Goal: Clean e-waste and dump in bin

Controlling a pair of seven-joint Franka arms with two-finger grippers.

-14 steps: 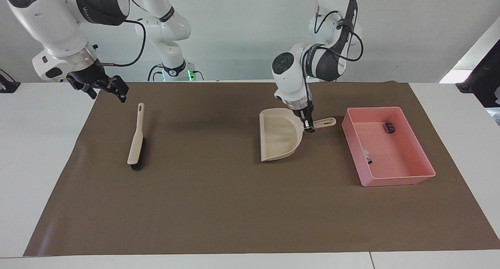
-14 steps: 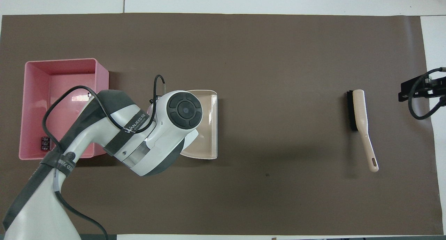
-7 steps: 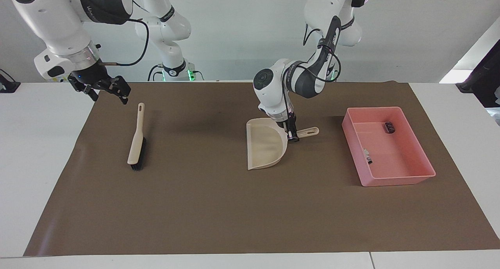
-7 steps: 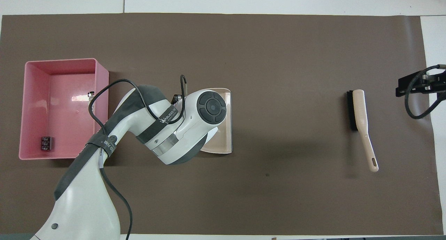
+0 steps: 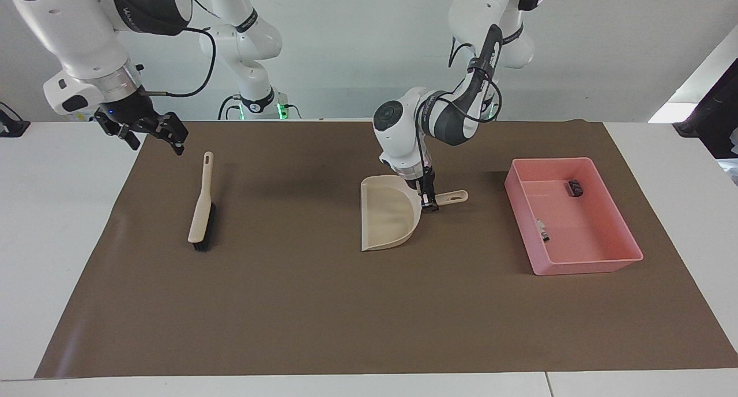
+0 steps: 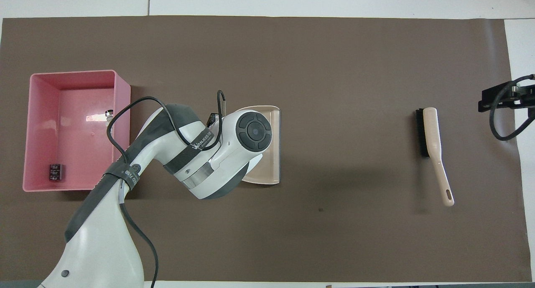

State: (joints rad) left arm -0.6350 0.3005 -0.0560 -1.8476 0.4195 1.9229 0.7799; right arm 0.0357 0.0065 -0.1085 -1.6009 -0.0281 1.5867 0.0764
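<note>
The pink bin (image 5: 599,263) (image 6: 71,73) stands toward the left arm's end of the mat. Both pieces of e-waste lie in it: a black chip (image 5: 575,188) (image 6: 55,172) in a corner nearer the robots, and a white piece (image 5: 541,229) (image 6: 109,113) against the wall that faces the dustpan. The beige dustpan (image 5: 383,215) (image 6: 273,154) rests flat mid-mat, and my left gripper (image 5: 430,203) is shut on its handle where it joins the pan. The overhead view hides that gripper under the arm. My right gripper (image 5: 153,129) (image 6: 501,100) hangs open over the mat's edge near the brush handle.
The beige brush (image 5: 202,210) (image 6: 432,141) with black bristles lies on the brown mat toward the right arm's end, its handle pointing to the robots. White table shows around the mat (image 5: 323,316).
My left arm has carried the dustpan over the mat away from the bin, toward the middle, and lowered it. The right gripper has barely shifted. The e-waste and brush have stayed put.
</note>
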